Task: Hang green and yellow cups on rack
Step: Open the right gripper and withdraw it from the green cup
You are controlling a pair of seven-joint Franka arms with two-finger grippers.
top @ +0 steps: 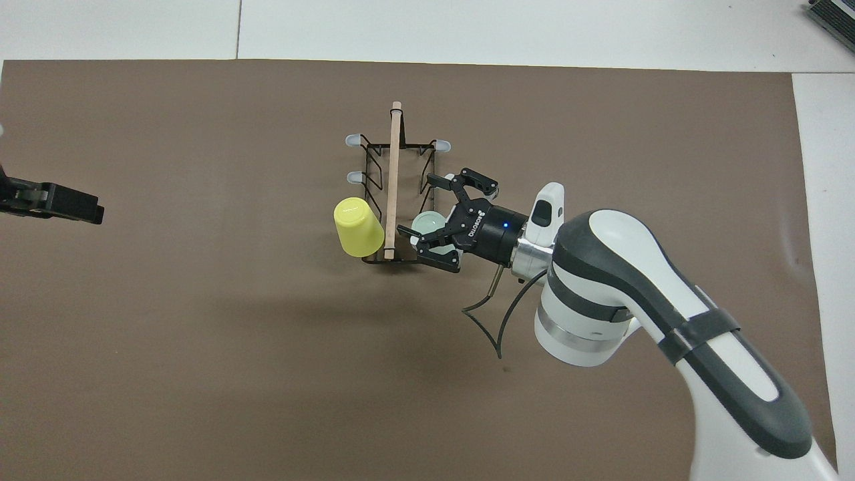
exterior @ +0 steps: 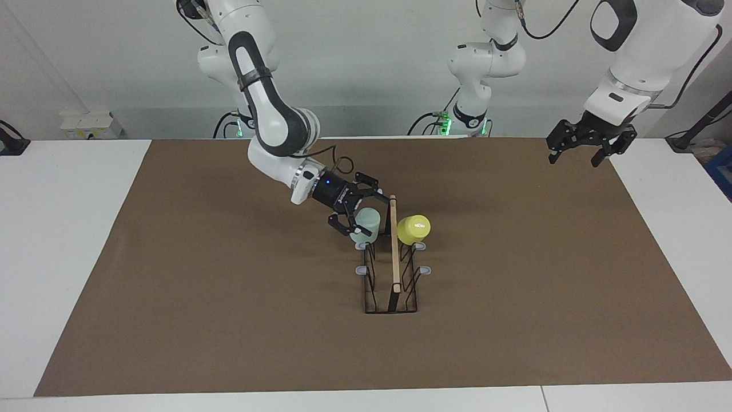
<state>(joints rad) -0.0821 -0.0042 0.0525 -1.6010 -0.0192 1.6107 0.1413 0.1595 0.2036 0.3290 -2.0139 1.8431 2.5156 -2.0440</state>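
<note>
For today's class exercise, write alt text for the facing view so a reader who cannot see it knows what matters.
The right gripper, fingers open, is at a pale mint green plastic cup sitting on a prong of the narrow black wire rack with a wooden top bar. A bright yellow plastic cup hangs on the rack's side toward the left arm, and the left gripper waits raised over the brown mat's edge.

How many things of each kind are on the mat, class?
Green cup: 1
Yellow cup: 1
Rack: 1
Total: 3
</note>
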